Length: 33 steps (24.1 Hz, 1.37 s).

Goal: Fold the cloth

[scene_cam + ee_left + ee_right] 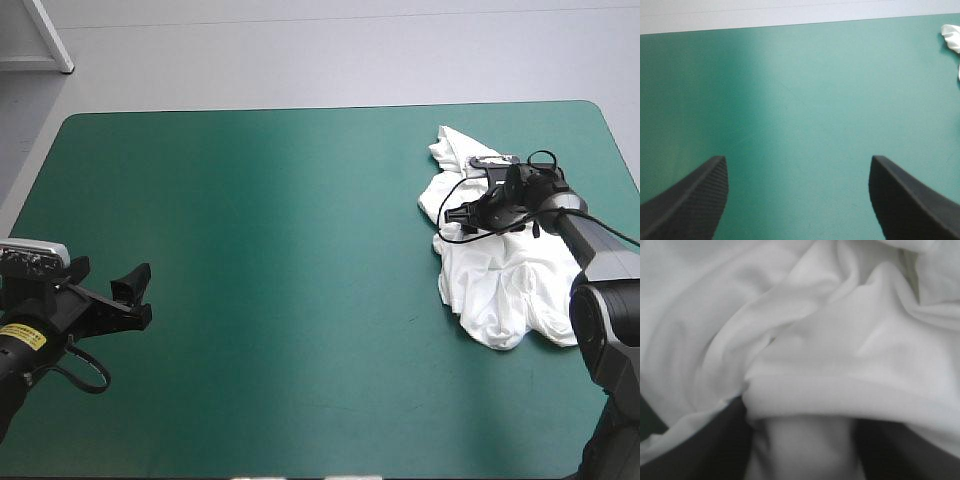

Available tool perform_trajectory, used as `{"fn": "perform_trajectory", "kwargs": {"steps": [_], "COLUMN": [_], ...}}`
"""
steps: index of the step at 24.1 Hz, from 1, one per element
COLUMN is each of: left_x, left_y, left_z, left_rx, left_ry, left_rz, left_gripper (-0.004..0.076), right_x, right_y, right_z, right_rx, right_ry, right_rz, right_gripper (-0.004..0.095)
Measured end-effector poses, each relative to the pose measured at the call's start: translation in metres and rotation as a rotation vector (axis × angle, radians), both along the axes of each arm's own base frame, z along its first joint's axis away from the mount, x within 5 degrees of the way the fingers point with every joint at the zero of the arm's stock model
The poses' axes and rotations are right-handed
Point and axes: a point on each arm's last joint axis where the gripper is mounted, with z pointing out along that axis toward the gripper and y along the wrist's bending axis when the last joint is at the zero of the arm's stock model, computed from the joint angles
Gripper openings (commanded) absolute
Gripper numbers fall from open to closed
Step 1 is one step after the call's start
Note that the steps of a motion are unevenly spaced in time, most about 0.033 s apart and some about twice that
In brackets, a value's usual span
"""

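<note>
White T-shirt (500,290), right pincer (458,218) buried in it, left pincer (138,293) spread

Plain teal-green cover across the worktop (280,300), paler and brighter in a broad band toward the middle. Plain white T-shirt (497,288), soft grey shading in its creases. Black jaws on the left gripper (797,159), faces marked with a fine cross-hatched texture; small yellow label (22,334) with dark print on the black arm behind it.
</note>
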Motion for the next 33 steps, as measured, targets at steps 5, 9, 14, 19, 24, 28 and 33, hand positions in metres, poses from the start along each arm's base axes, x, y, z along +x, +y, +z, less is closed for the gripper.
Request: {"fn": "perform_trajectory", "kwargs": {"steps": [5,9,14,19,24,28,33], "left_x": [0.000,0.000,0.001,0.001,0.002,0.003,0.003], "left_y": [0.000,0.002,0.007,0.012,0.014,0.013,0.013], "left_z": [0.003,0.003,0.003,0.003,0.005,0.007,0.007], "left_rx": [0.001,0.028,0.094,0.177,0.202,0.200,0.202], "left_ry": [-0.016,-0.020,-0.028,-0.038,-0.058,-0.086,-0.087], "left_rz": [0.002,0.012,0.036,0.065,0.075,0.075,0.074], "left_gripper": [0.0566,0.0566,0.0566,0.0566,0.0566,0.0566,0.0566], "right_x": [0.003,0.003,-0.025,-0.122,-0.198,-0.226,-0.221], "right_y": [0.030,0.072,0.168,0.306,0.359,0.372,0.365], "right_z": [0.002,0.005,0.012,0.034,0.041,0.041,0.052], "right_rx": [-0.068,-0.113,-0.119,-0.088,-0.100,-0.126,-0.145], "right_ry": [-0.067,-0.111,-0.124,-0.155,-0.179,-0.180,-0.181], "right_rz": [0.194,0.396,0.736,1.150,1.383,1.394,1.251], "right_gripper": [-0.0007,-0.0008,-0.0015,-0.0015,-0.0009,0.0275,0.0906]}}
